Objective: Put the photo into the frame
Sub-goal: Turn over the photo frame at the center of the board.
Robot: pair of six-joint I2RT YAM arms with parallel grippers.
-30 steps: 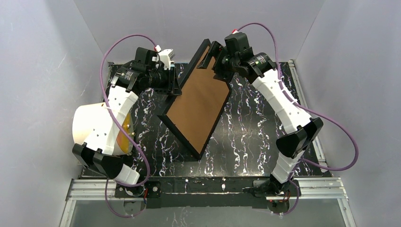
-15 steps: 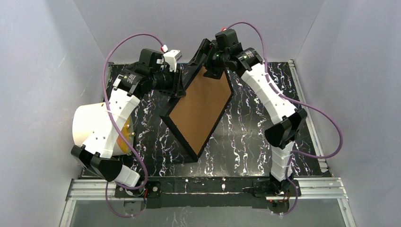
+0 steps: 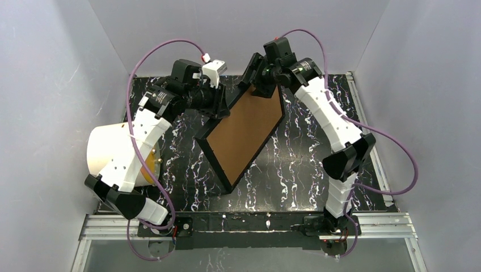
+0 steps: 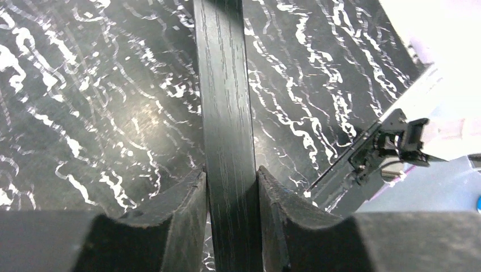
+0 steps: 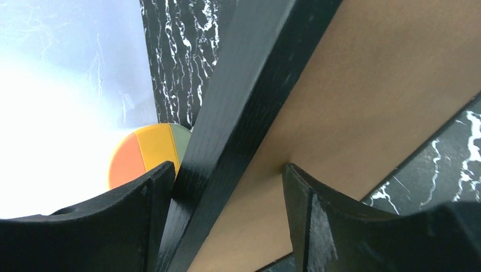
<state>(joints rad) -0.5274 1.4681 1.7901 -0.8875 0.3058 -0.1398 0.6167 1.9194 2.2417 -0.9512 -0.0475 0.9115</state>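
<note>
two grippers meet on the frame [image 3: 214, 166], which sits at a slant over the middle of the black marbled table [image 3: 295, 164], its back towards the overhead camera. the brown backing board [image 3: 244, 133] fills the frame's opening inside the black rim. one corner points towards the arm bases and the opposite end lies far from them, between the two wrists. whether the near corner touches the table we cannot tell.

the left gripper [image 4: 230, 173] is closed on the frame's long left rail. in its wrist view both fingers [image 4: 181, 192] press flat against the sides of the dark wood-grain bar, with no gap on either side.

the right gripper [image 5: 227, 167] is at the frame's far end. its jaws stand fairly wide and straddle the black rail and a strip of the backing board. one finger lies beside the rail's outer face and the other fingertip [image 5: 298, 181] is at the brown board. we cannot tell whether they press on it.
</note>
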